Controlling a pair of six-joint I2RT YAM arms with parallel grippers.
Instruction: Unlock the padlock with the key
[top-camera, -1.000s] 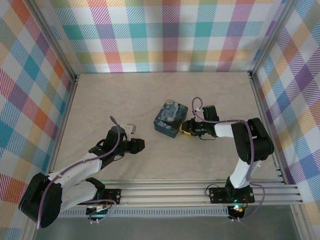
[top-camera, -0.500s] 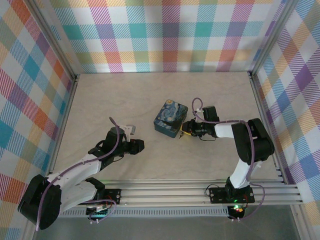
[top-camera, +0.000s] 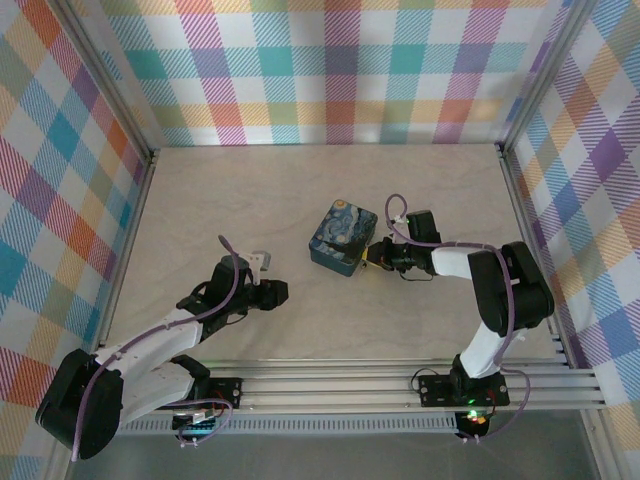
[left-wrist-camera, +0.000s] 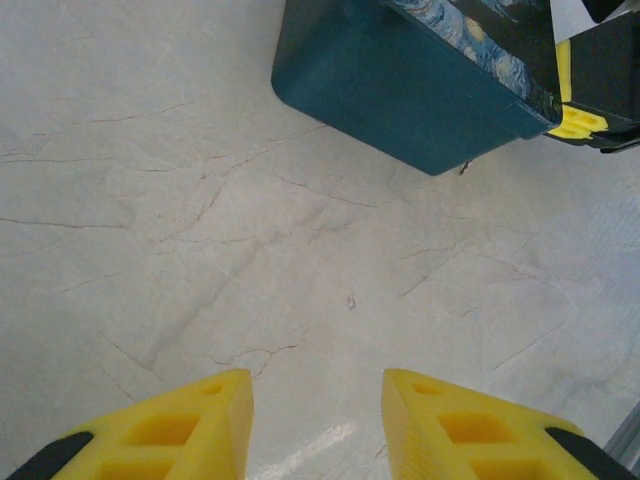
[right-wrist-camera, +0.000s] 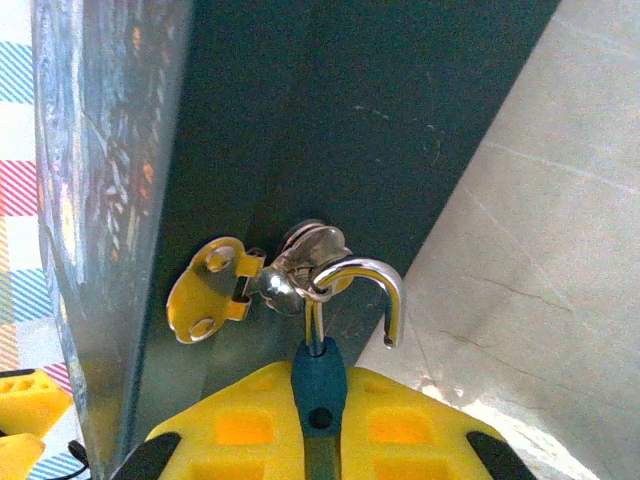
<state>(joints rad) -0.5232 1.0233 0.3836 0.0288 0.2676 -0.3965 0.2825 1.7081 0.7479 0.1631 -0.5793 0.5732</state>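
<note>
Silver-shackled padlock (right-wrist-camera: 352, 285) hangs from the box's (right-wrist-camera: 330, 120) hasp (right-wrist-camera: 215, 290), apparently already sprung. Right gripper (right-wrist-camera: 320, 400) pinches its blue body. Left gripper (left-wrist-camera: 315, 400), jaws spread, hovers beside the box. Next: unhooking.

— What's the table (top-camera: 250, 190) like?
— It has a pale, stone-look top with thin brownish veins, and a metal rail (top-camera: 350, 385) along the near edge.
— Anything lying on it?
— One dark teal box (top-camera: 342, 236) with a swirly blue-and-yellow lid. It sits a little right of the middle, turned at an angle.
— Flat down?
— Yes, on its base.
</note>
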